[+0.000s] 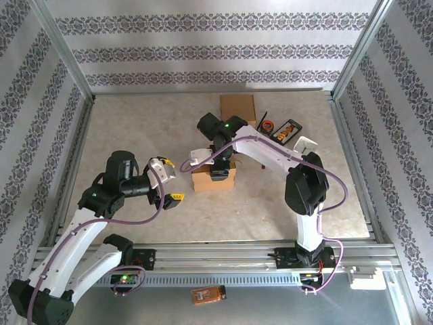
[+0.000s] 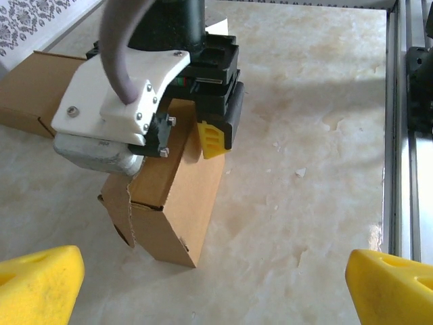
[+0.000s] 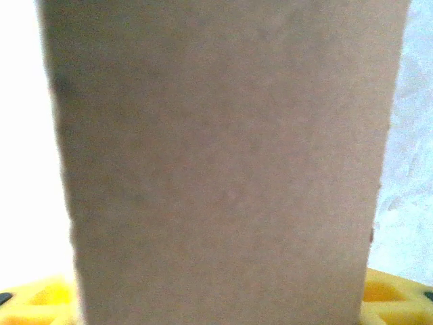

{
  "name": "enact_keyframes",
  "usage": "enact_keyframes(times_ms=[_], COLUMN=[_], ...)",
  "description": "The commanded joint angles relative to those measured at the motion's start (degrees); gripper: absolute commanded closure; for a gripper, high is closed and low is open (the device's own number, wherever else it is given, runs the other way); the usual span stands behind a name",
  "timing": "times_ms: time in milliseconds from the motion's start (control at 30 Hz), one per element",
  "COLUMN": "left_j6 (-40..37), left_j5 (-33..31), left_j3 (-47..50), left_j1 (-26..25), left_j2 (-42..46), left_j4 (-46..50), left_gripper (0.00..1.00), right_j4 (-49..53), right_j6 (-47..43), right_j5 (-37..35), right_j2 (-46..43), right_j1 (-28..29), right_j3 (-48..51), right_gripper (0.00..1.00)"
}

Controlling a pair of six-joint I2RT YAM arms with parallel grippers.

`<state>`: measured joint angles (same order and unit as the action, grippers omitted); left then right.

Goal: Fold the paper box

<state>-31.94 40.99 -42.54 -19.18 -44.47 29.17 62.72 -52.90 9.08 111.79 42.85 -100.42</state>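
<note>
The paper box [image 1: 214,179], plain brown cardboard, stands upright near the table's middle. In the left wrist view the paper box [image 2: 181,203] has a loose flap [image 2: 116,203] hanging off its left side. My right gripper [image 1: 220,169] sits on top of it, one yellow finger [image 2: 212,139] down along its right face. Close up, cardboard [image 3: 223,169] fills the space between the yellow fingers [image 3: 40,301], which stand wide apart. My left gripper [image 1: 170,183] hovers left of the box, open with nothing between its yellow fingertips [image 2: 392,284].
A closed cardboard box [image 1: 237,107] lies at the back. Small orange and black items [image 1: 284,130] and a white piece [image 1: 306,143] sit at the back right. Metal frame rails [image 1: 352,169] bound the table. Bare tabletop lies in front of the box.
</note>
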Motion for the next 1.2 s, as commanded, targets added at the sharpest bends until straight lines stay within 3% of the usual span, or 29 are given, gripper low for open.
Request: enact_keyframes(times_ms=[0, 133, 267, 467, 667, 867, 1167], left_j6=[-2.33, -1.99, 0.29, 12.58, 26.85, 34.36, 35.19], left_j5=[-2.45, -3.95, -6.28, -8.69, -14.91, -19.63, -16.98], left_j3=[0.37, 0.29, 0.01, -1.03, -2.72, -6.29, -11.05], left_j1=[-1.22, -1.93, -2.62, -3.69, -3.85, -3.83, -3.76], left_j2=[0.06, -0.07, -0.03, -1.51, -4.57, -9.86, -15.1], left_j4=[2.51, 2.41, 0.8, -7.05, -14.53, -15.12, -9.84], left_gripper=[0.01, 0.01, 0.01, 0.01, 0.01, 0.02, 0.02], right_j4=[0.09, -0.95, -3.18, -12.69, -26.09, -37.89, -38.27], right_j6=[-0.63, 0.32, 4.12, 17.92, 37.02, 53.48, 57.08], right_j5=[0.08, 1.45, 7.37, 13.01, 16.08, 15.54, 18.02], right_j2=[-0.65, -2.71, -5.96, -12.73, -23.44, -35.2, -43.22], right_j1=[-0.49, -0.79, -2.52, -5.65, -8.5, -12.13, -18.23], right_j3=[-1.55, -1.53, -1.4, 3.2, 15.59, 29.57, 41.84], right_gripper=[0.33, 0.29, 0.26, 0.26, 0.3, 0.31, 0.33])
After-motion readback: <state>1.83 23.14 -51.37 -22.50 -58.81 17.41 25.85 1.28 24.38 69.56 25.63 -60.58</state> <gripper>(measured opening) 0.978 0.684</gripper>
